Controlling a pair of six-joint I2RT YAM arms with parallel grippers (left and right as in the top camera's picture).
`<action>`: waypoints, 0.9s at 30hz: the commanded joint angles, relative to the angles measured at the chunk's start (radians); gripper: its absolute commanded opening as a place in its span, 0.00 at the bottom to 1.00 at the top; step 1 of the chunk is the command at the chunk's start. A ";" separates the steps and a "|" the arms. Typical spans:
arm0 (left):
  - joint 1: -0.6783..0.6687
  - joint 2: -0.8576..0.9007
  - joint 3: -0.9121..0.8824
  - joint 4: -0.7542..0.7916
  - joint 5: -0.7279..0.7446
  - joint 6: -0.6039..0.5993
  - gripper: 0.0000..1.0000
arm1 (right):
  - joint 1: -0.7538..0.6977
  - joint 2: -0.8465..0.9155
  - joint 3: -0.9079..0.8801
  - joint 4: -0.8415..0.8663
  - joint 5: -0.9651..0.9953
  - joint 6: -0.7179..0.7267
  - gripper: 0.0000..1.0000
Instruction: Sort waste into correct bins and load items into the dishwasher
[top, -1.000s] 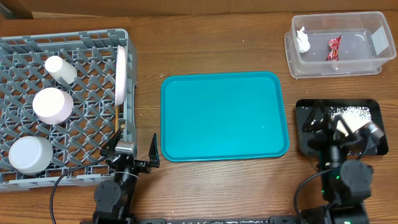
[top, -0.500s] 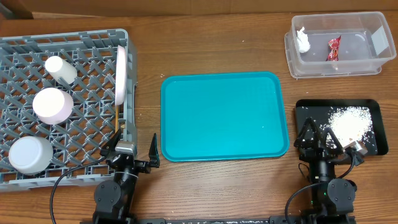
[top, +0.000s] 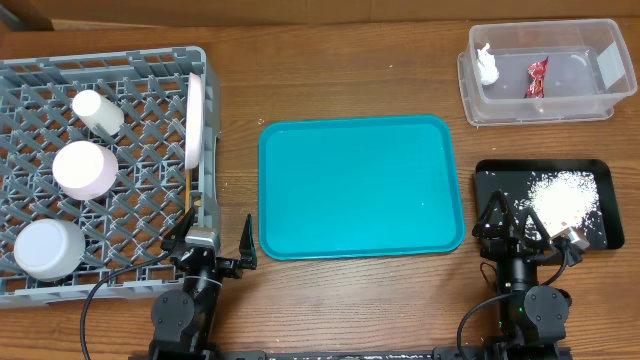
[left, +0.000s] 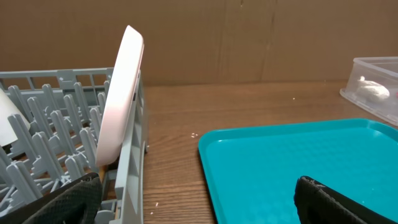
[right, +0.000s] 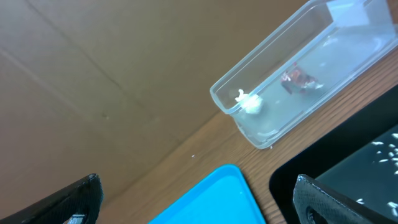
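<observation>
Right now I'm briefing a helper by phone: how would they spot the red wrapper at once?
Find the clear plastic tub at the far right corner of the table, behind the black tray. Inside lies the wrapper, small, crinkled and red; its only neighbour there, the crumpled tissue, is white.

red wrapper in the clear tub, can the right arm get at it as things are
Probably yes, from above. The clear tub is open on top, the red wrapper lies apart from the tissue, and the right gripper is open and empty.
</observation>
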 joint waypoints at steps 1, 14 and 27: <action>0.006 -0.011 -0.004 -0.002 -0.006 0.022 1.00 | 0.001 -0.012 -0.011 0.017 0.018 -0.160 1.00; 0.006 -0.011 -0.004 -0.002 -0.006 0.022 1.00 | -0.032 -0.012 -0.011 0.123 -0.123 -0.477 1.00; 0.006 -0.011 -0.004 -0.002 -0.006 0.022 1.00 | -0.042 -0.012 -0.011 -0.014 -0.152 -0.633 1.00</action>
